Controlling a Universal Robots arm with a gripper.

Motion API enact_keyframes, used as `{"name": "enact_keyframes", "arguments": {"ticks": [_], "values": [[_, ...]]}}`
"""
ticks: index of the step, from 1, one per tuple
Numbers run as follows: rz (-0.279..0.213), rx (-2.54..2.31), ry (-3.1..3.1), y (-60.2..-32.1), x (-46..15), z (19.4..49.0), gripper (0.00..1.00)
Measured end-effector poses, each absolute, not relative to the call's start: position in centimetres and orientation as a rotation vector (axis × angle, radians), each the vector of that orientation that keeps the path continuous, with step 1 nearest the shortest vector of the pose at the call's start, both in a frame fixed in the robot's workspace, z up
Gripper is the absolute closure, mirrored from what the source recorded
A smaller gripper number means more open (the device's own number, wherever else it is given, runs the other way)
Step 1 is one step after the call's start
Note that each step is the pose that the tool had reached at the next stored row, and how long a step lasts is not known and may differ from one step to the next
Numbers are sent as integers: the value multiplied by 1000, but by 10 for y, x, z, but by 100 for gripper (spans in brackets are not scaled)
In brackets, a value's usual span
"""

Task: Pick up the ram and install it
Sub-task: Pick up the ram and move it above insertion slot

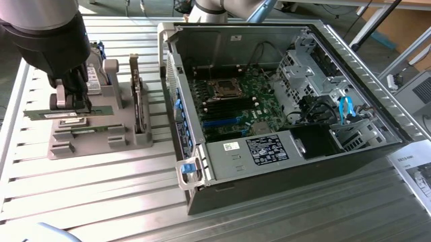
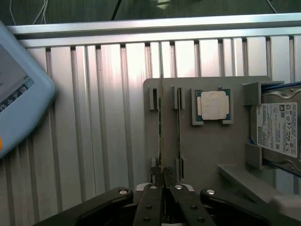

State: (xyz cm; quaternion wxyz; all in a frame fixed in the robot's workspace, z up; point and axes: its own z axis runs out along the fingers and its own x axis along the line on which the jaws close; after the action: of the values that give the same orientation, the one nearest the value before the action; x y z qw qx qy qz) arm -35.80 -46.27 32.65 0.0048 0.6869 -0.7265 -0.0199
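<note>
The ram (image 1: 64,113) is a long thin green stick, held level on its edge just above the grey holder (image 1: 101,143) at the exterior view's left. My gripper (image 1: 72,105) is shut on its middle from above. In the wrist view the ram (image 2: 161,117) appears edge-on as a thin line running out from between the fingers (image 2: 151,197), with the gripper (image 2: 163,184) clamped on it. A second green stick (image 2: 178,127) stands in the neighbouring slot of the holder (image 2: 207,150).
An open computer case (image 1: 350,65) lies to the exterior view's right, its motherboard (image 1: 232,101) facing up. The holder also carries an upright expansion card (image 1: 137,98), a square silver processor (image 2: 214,104) and a hard drive (image 2: 277,129). A light-blue tablet (image 2: 16,101) lies on the slatted table.
</note>
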Motion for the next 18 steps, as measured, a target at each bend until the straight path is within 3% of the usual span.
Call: {"name": "enact_keyframes", "arguments": {"ticks": [18], "values": [[-49,2158,-2258,-463,-358,366,87]]}}
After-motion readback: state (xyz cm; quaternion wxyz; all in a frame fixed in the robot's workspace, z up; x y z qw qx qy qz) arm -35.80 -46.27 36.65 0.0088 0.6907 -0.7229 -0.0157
